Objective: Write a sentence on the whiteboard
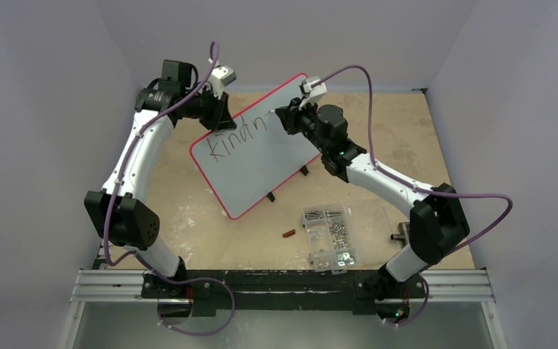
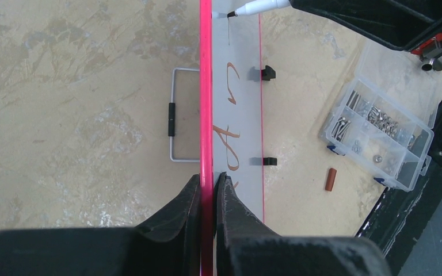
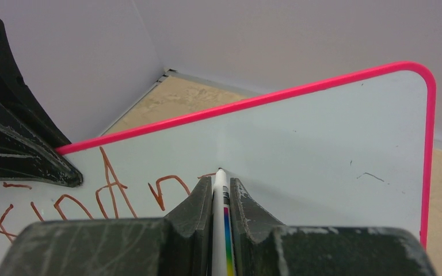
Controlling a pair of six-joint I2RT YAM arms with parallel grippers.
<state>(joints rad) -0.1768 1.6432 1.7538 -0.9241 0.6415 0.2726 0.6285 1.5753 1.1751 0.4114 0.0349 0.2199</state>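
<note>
While your left gripper (image 2: pixel 207 179) clamps the whiteboard (image 2: pixel 247 115) by its rim between its jaws, press lightly with the marker (image 3: pixel 220 198) — pinched tight in the right gripper (image 3: pixel 221 183), tip just beyond those jaws — and start beside the last "n" of the sentence (image 3: pixel 110 187).

Soft, even light with weak shadows; a faint glare spot on the whiteboard (image 3: pixel 322 138).

The left arm (image 1: pixel 144 149) and right arm (image 1: pixel 381 177) are wearing white link shells and black joint housings, with purple cables (image 1: pixel 367 76) trailing along them. The left gripper (image 2: pixel 208 183) and right gripper (image 3: pixel 220 185) are showing scuffed black fingers (image 3: pixel 190 213).
</note>
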